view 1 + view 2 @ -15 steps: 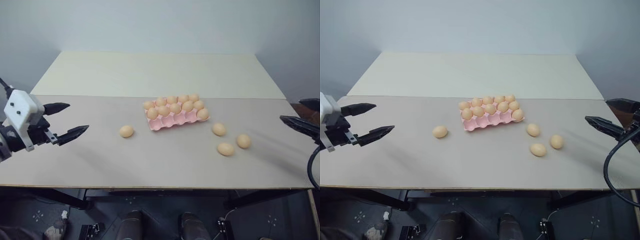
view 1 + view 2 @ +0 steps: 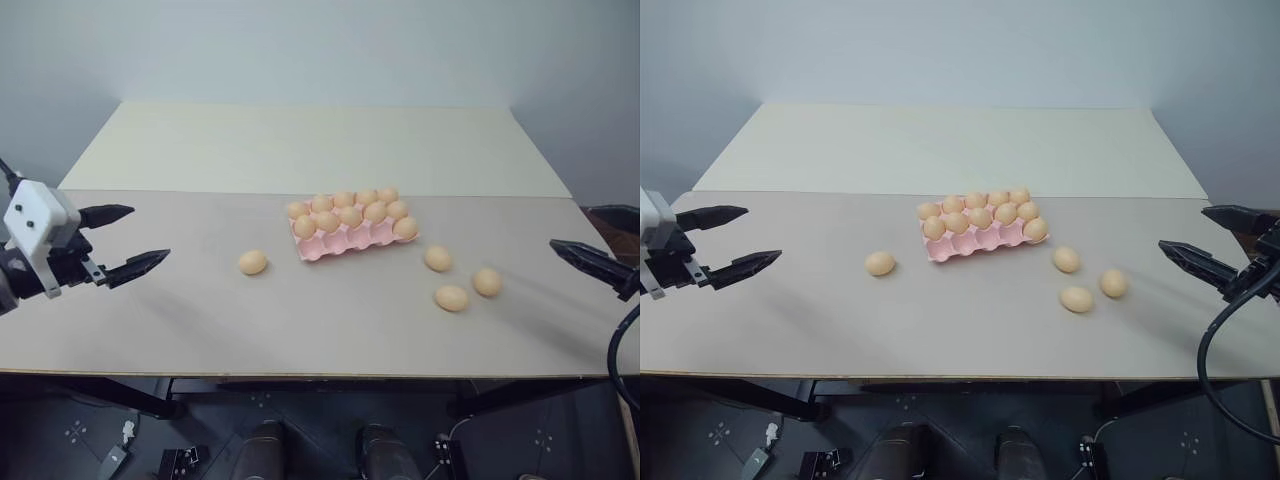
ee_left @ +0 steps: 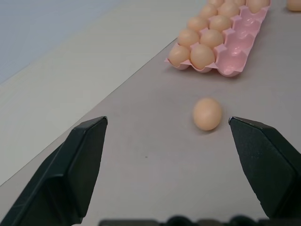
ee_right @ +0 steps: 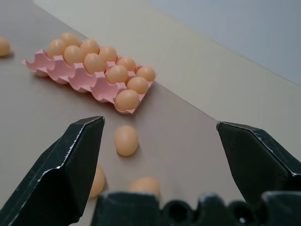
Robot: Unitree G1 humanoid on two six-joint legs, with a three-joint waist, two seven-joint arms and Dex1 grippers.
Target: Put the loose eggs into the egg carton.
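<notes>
Egg carton [image 2: 355,232] is sitting just right of frame centre in the head view, pink, tilted slightly so its right end runs toward the upper right. Two back rows are carrying eggs, and so is the right end cup of the front row, eleven in all; the rest of that row is showing empty pink.

Four loose eggs are lying on the table [image 2: 300,320]. One lone egg [image 2: 253,262] is sitting left of the carton, near its lower left corner but apart from it. Three more are grouped at the right: nearest egg [image 2: 437,258] is sitting just below the carton's right end, lower egg [image 2: 451,298] is lying below that, and outer egg [image 2: 487,282] is sitting just beside the lower one, to its right. None of them are touching the carton.

Left gripper [image 2: 128,243] is hanging over the table at the left edge of the frame, fingers spread wide with nothing between them, pointing right toward the lone egg and well apart from it. In the left wrist view that egg [image 3: 207,113] is showing in the gap between the two black fingers [image 3: 80,160].

Right gripper [image 2: 1210,245] is hanging at the right edge of the frame, fingers also spread wide and gripping nothing, pointing left toward the right-hand group and apart from it. The far half of the table, upper part of frame, is a paler cream panel [image 2: 320,145].
</notes>
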